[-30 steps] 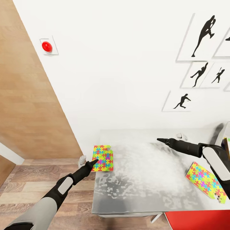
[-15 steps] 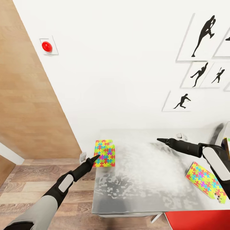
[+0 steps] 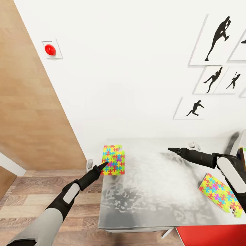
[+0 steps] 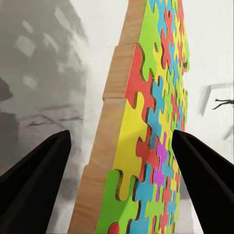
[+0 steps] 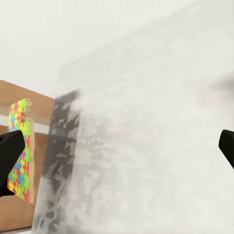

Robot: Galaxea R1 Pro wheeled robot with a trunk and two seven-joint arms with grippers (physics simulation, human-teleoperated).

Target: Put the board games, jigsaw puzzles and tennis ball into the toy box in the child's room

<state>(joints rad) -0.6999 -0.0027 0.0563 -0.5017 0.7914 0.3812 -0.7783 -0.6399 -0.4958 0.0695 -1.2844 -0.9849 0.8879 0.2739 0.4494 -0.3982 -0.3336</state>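
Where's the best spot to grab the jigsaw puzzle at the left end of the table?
Probably by its near left edge. The jigsaw puzzle is a thin flat slab held up over the table's left end, and the left hand already grips its wooden edge.

A red round button [image 3: 50, 50] sits on the white wall beside a wooden door [image 3: 30, 112].

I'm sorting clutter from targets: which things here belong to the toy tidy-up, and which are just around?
Job: near jigsaw puzzle at the table edge, held in the left gripper fingers; second jigsaw puzzle.

Just around: red wall button, baseball silhouette prints, red surface.
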